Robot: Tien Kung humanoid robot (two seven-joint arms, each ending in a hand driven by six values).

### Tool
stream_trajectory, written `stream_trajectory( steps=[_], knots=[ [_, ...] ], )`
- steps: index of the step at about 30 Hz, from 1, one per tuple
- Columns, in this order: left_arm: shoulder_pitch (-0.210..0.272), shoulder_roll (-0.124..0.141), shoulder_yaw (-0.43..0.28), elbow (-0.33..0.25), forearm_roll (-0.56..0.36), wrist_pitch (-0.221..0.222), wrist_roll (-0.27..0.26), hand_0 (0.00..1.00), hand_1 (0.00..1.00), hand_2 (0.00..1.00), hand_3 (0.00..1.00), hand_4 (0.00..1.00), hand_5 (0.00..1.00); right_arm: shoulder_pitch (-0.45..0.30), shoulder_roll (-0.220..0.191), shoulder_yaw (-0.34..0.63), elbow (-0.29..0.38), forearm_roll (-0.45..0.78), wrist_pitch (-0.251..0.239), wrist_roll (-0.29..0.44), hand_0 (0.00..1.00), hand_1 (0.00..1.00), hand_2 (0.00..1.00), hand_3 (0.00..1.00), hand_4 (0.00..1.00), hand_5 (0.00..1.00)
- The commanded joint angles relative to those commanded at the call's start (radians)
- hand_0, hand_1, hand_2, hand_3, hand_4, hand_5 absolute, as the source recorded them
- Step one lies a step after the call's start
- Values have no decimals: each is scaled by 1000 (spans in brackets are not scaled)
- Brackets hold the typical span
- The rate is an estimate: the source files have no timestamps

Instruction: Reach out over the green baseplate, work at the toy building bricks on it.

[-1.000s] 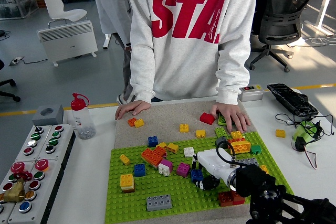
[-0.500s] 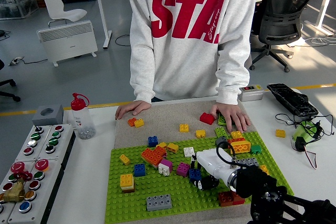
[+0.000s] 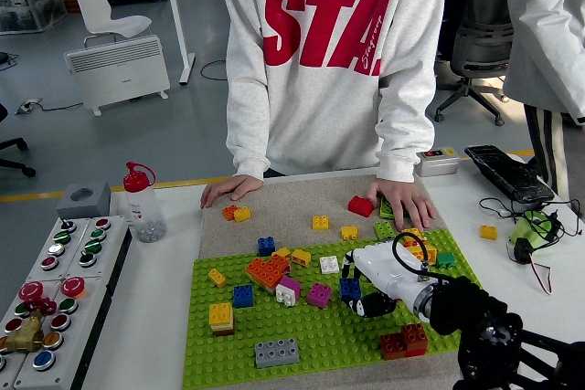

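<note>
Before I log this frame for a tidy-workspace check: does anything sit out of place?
Yes. A yellow brick lies alone on the white table, right of the green baseplate, near a tangle of wires. Several bricks also lie loose on the beige mat beyond the baseplate.

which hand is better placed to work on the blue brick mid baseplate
Right. The right hand is over the green baseplate, fingers at the blue brick. No left arm is in view.

Grey floor (image 3: 110, 148), white radiator (image 3: 116, 70), white chair (image 3: 108, 12), black office chair (image 3: 483, 43)
</note>
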Motion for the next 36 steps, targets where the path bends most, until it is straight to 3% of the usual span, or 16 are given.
stream_trajectory(
  steps=[7, 14, 23, 36],
  knots=[
    [-1, 1, -6, 0, 5, 1, 0, 690, 699, 679, 623, 364, 998, -41, -111, 5, 137, -11, 45, -47, 47, 225, 515, 501, 630, 176],
    [1, 1, -12, 0, 8, 2, 0, 690, 698, 679, 623, 363, 998, -102, -177, 45, 247, -24, 72, -89, 45, 226, 513, 500, 624, 176],
    [2, 0, -16, 0, 13, 4, 1, 690, 699, 679, 623, 362, 998, -138, -208, 43, 314, -29, 77, -111, 45, 226, 513, 501, 623, 178],
    [4, -2, -18, 0, 16, 4, 1, 689, 698, 679, 623, 361, 998, -140, -200, -15, 338, -31, 70, -121, 44, 227, 511, 501, 621, 189]
  ],
)
